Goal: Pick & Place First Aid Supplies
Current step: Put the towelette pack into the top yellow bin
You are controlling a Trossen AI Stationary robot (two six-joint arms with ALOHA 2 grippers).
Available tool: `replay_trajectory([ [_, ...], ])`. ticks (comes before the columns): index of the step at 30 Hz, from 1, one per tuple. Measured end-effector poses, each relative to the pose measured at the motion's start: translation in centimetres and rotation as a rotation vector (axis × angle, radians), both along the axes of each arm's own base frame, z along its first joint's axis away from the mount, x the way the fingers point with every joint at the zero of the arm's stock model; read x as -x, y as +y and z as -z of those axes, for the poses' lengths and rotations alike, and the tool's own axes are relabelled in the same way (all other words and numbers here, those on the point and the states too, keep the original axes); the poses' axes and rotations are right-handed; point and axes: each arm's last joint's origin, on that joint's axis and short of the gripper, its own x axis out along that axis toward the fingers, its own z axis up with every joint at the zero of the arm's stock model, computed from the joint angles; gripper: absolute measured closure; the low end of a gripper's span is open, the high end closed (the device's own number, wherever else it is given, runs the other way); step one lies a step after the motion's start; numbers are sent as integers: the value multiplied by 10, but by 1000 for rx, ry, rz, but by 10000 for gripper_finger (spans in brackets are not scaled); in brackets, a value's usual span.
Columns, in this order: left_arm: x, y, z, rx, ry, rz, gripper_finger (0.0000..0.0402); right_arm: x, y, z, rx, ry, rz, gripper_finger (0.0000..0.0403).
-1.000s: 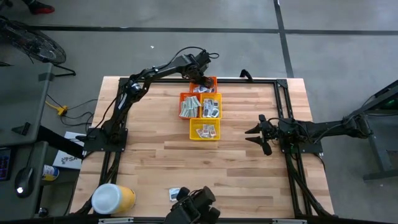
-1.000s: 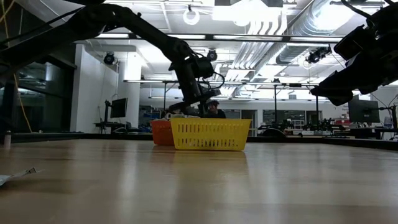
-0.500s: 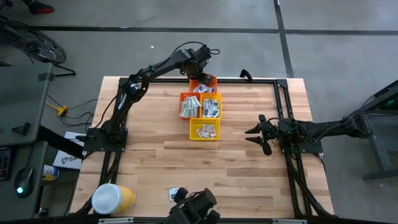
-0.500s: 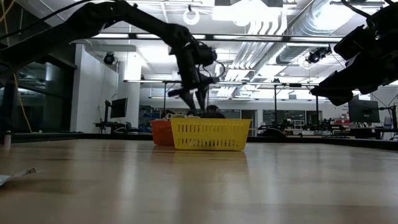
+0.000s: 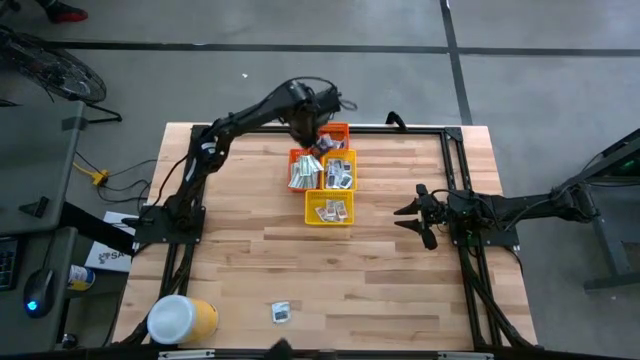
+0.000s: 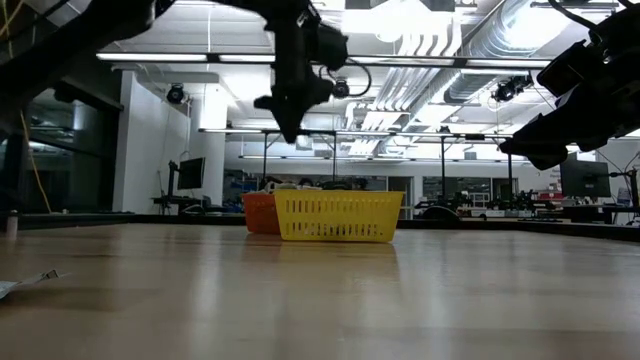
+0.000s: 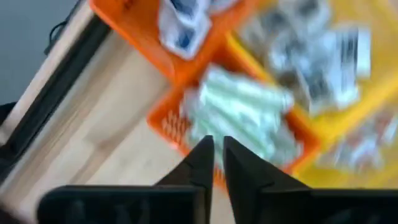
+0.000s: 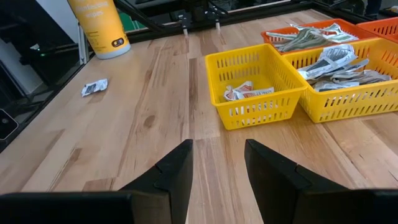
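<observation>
Nearly closed, empty: left gripper [image 7: 214,155] above orange plastic basket [image 5: 304,172] of pale green-and-white strip packets [image 7: 245,112]. Parted, empty: right gripper [image 5: 412,217] near table's [image 5: 240,270] right edge. Packet orientations indistinct.

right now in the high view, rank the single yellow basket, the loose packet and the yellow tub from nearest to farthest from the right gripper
1. Single yellow basket: nearest, toward the table's middle from the right gripper.
2. Loose packet: farther, alone on the wood near the table's front edge.
3. Yellow tub: farthest, standing at the front corner on the left arm's side.
</observation>
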Motion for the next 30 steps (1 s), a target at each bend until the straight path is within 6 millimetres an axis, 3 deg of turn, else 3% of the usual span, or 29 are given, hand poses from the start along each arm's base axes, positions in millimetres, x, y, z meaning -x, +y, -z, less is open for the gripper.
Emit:
replay_trajectory([
  [4,-4,-38,-11,19,33,161,397,0,0,0,0,0,0,263],
  [14,-25,-135,-26,-3,-1,381,385,0,0,0,0,0,0,263],
  [22,-30,-215,-26,-6,-30,258,385,0,0,0,0,0,0,263],
  [30,-21,-291,-27,-48,-75,164,372,0,0,0,0,0,0,263],
])
